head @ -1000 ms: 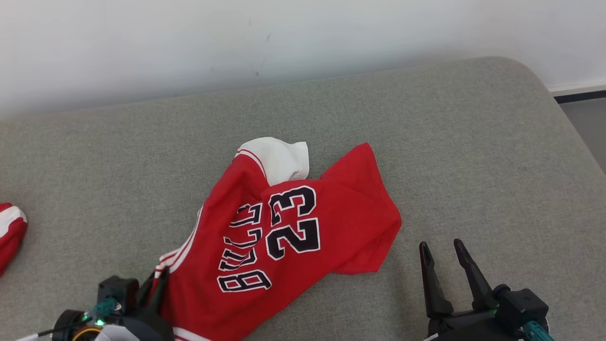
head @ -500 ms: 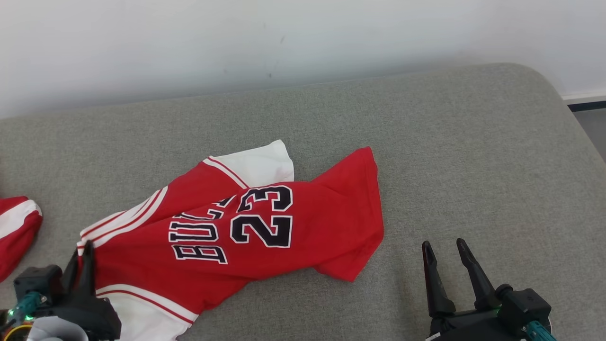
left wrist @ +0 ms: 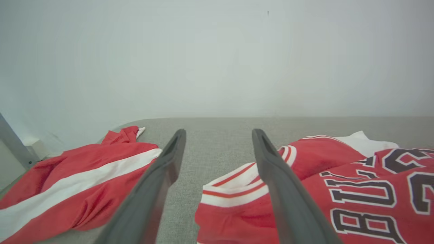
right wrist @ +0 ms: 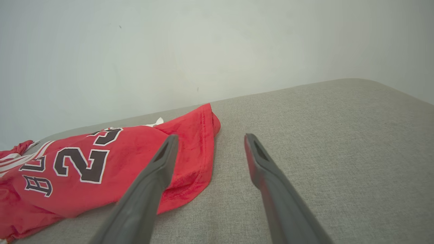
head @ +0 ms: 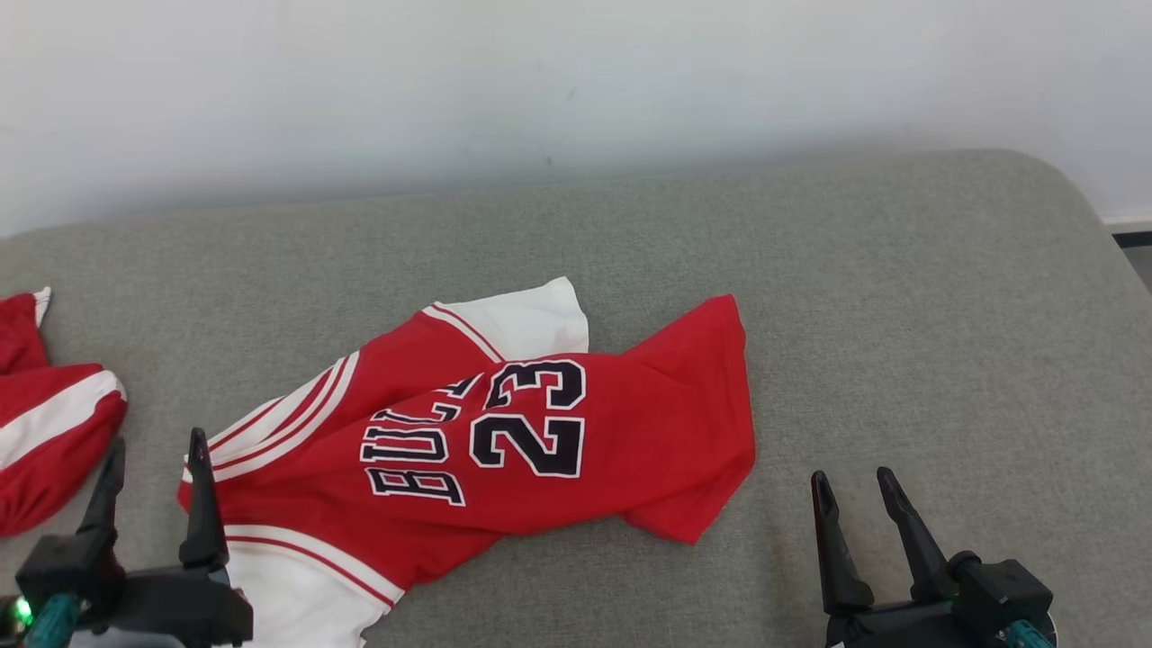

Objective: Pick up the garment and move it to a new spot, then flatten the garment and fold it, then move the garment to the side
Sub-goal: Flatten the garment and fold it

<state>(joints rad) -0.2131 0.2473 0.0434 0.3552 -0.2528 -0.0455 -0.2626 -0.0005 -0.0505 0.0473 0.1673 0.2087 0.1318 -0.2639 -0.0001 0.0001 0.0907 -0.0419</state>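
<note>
**Red jersey lies rumpled; both pairs of fingers wide open and empty**

Head view: a red jersey with white trim and the number 23 lies rumpled in the middle of the grey padded surface. The left fingers are spread wide, hold nothing, and sit just beside its striped corner. The right fingers are equally wide and empty, a little apart from its red hem. A second red garment lies far left.

Left wrist view: the striped edge sits against the right-hand finger.

Right wrist view: the hem lies beside the left-hand finger.

The cloth looks light, limp and quick to bunch. Pinching two hem corners, one per side, should spread it.
</note>
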